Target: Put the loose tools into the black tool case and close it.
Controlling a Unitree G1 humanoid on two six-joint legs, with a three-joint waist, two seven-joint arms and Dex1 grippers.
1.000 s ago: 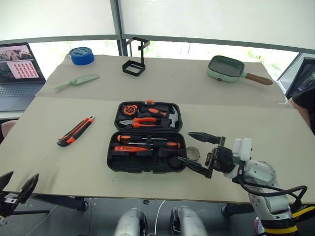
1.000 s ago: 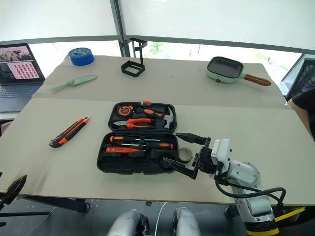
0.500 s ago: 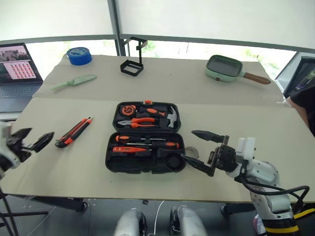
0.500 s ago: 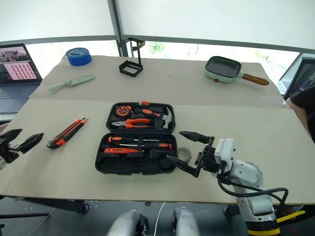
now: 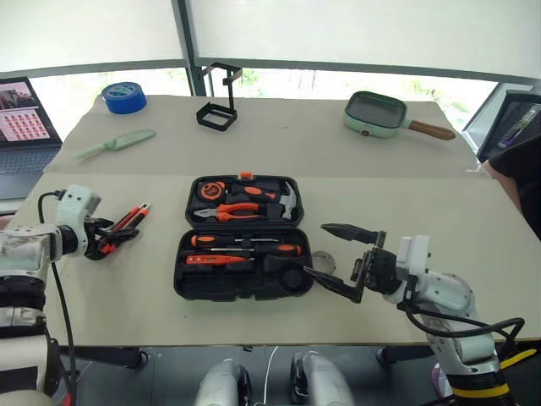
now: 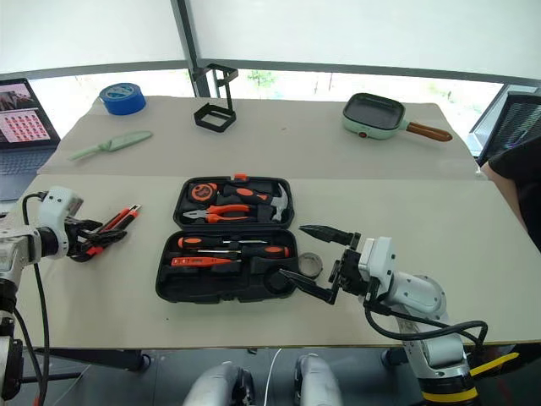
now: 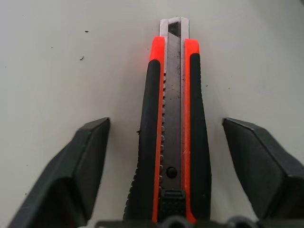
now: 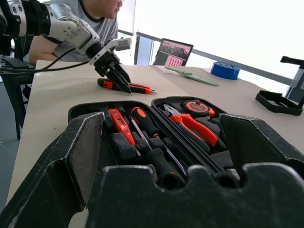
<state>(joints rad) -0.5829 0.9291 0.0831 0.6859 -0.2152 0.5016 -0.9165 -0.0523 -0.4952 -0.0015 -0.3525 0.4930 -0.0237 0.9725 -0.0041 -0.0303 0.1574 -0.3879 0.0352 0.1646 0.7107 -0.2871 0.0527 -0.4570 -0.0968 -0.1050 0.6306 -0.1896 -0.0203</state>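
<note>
The left gripper (image 5: 116, 238) was down at the utility knife (image 7: 173, 137), and its two black fingers (image 7: 78, 173) stood apart on either side of the orange-and-black handle with bare table showing in both gaps, so nothing was held. The knife lay flat on the tan table (image 5: 406, 203), off to the left of the black tool case (image 5: 243, 237) and well apart from it, blade end pointing away from the wrist. The case sat wide open in the middle of the table, pliers (image 5: 241, 209), hammer (image 5: 286, 200) and tape measure (image 5: 210, 189) in the far half, the screwdrivers (image 5: 245, 248) bedded in the near half. By the case's near right corner lay the small tape roll (image 5: 325, 261). Right there the right gripper (image 5: 336, 260) hung with its jaws spread wide, empty, pointing across at the case. A person in a grey shirt (image 8: 97, 19) sat past the left arm.
</note>
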